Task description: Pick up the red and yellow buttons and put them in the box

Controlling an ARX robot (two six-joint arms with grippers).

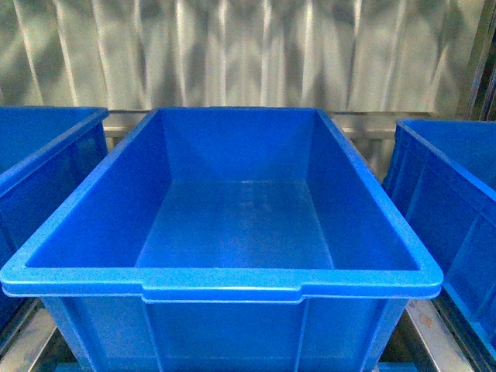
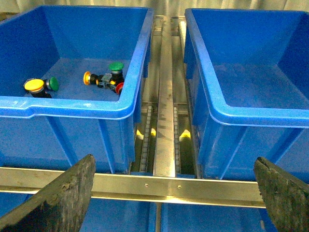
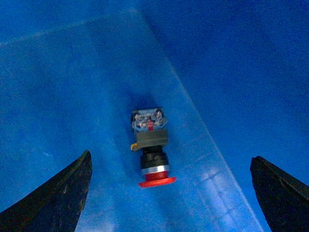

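Note:
In the right wrist view a red button [image 3: 155,178] lies on its side on a blue bin floor, cap toward the camera, between the wide-open fingers of my right gripper [image 3: 171,203], untouched. In the left wrist view my left gripper [image 2: 176,198] is open and empty above a metal rail, its fingers [image 2: 63,198] far apart. Beyond it a blue bin [image 2: 72,106] holds a yellow button [image 2: 35,85], a second yellow-capped button [image 2: 87,78], a red cap [image 2: 119,87] partly hidden by the rim, and two green buttons [image 2: 116,67]. The front view shows an empty blue box [image 1: 225,283]; neither gripper is in that view.
Another empty blue bin [image 2: 251,96] stands beside the button bin, with a metal roller track [image 2: 164,130] between them and a crossbar [image 2: 174,186] in front. The front view shows more blue bins at the left [image 1: 46,147] and right [image 1: 457,186].

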